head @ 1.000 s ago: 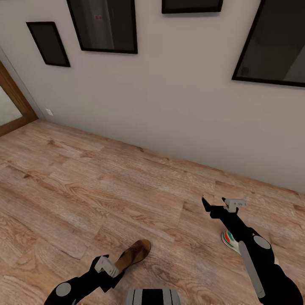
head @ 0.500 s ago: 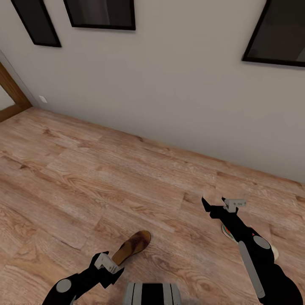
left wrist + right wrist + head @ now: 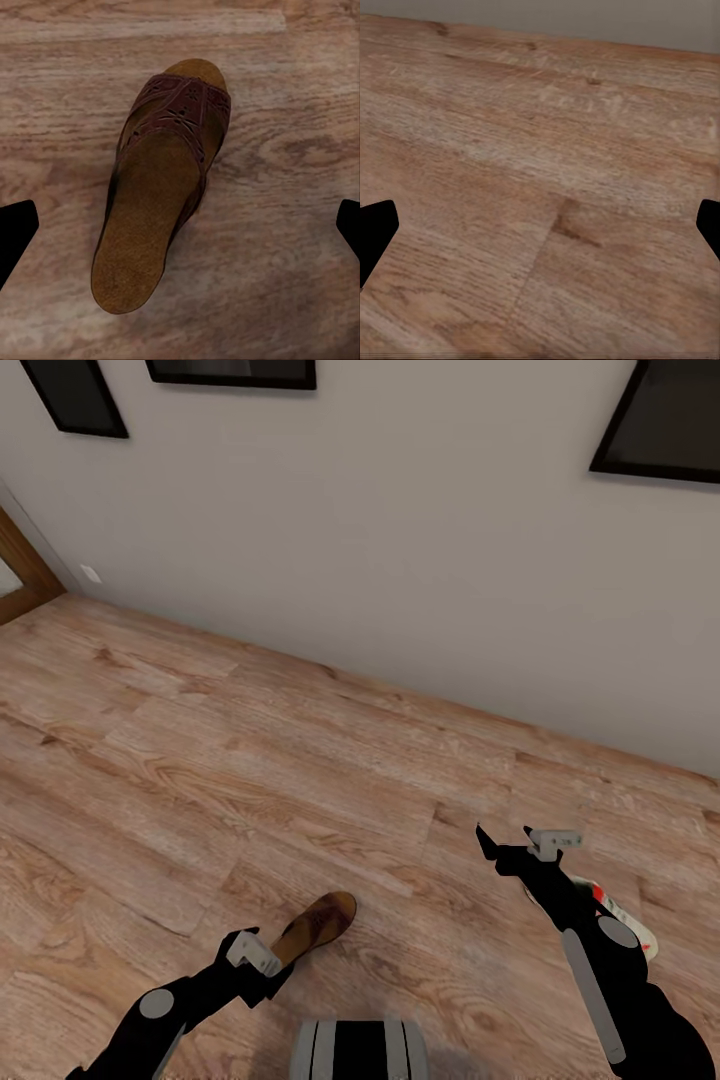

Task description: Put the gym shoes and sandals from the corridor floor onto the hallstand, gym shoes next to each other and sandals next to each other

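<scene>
One brown sandal [image 3: 316, 926] with a tan footbed lies on the corridor floor [image 3: 200, 760], low in the head view. My left gripper [image 3: 268, 982] hovers over its heel end, open. In the left wrist view the sandal [image 3: 161, 187] lies between the wide-apart fingertips [image 3: 15, 232], apart from both. A white gym shoe [image 3: 612, 905] with red accents lies on the floor, partly hidden behind my right arm. My right gripper [image 3: 505, 840] is open above bare planks, as the right wrist view [image 3: 540, 232] confirms. The hallstand is out of view.
A pale wall runs across the back, with dark framed pictures [image 3: 235, 372] high on it. A wooden door frame [image 3: 25, 575] stands at the far left. My base [image 3: 358, 1050] shows at the lower edge.
The head camera has shifted, so the wall pictures slid up and out. More of the gym shoe now shows beside my right arm. Both grippers stay open.
</scene>
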### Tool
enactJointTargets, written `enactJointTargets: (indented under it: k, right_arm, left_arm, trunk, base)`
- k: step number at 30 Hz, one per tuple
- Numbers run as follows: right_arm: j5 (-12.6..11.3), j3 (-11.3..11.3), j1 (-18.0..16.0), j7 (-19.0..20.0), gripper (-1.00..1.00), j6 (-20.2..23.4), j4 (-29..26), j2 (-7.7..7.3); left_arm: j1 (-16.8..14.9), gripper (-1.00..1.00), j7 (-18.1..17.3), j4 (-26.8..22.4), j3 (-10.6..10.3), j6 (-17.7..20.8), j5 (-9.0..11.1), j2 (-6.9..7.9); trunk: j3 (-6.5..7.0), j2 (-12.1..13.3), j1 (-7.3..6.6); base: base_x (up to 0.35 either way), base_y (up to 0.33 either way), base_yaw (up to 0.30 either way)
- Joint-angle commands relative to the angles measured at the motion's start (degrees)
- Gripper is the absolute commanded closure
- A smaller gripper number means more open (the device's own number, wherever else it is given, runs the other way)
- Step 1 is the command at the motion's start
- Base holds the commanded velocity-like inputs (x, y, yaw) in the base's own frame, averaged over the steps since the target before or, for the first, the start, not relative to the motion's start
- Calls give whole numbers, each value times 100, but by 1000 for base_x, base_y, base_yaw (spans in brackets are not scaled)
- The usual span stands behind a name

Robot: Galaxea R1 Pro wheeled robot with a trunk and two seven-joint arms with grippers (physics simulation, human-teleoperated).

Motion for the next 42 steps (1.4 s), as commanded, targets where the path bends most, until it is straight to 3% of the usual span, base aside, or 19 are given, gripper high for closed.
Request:
enactJointTargets:
  k: [1, 6, 10, 14, 19, 32, 42]
  right_arm:
    - [-53, -8, -2, 23, -100, 40, -7, 1]
    - [-53, -8, -2, 23, -100, 40, -7, 1]
    - [-53, -8, -2, 23, -100, 40, -7, 1]
    - [-53, -8, -2, 23, -100, 40, -7, 1]
    - [-53, -20, -3, 23, -100, 40, -12, 1]
    - [-53, -26, -2, 25, -100, 40, -23, 1]
    - [-53, -29, -2, 29, -100, 40, -37, 1]
  left_arm:
    - [-4, -100, -15, -10, -3, 24, -33, 3]
    - [-69, -100, -13, -17, -3, 28, -40, 23]
    - [-161, -100, -16, -18, -3, 38, -39, 138]
    - [-201, -100, -17, -19, -3, 46, -41, 213]
    - [-220, -100, -17, -21, -3, 49, -41, 239]
    - [-374, -100, -17, -28, -3, 60, -42, 242]
    - [-381, -100, -9, -28, -6, 60, -42, 240]
  trunk:
    - [-34, -3, 1]
    - [-186, -10, 14]
    - [-306, -15, 25]
    - [-319, -15, 25]
    - [-323, -15, 25]
    - [-702, -33, 58]
    - [-730, -33, 58]
  base:
    - [0, 0, 0]
    - [0, 0, 0]
    - [0, 0, 0]
    - [0, 0, 0]
    - [0, 0, 0]
    - [0, 0, 0]
    - [0, 0, 0]
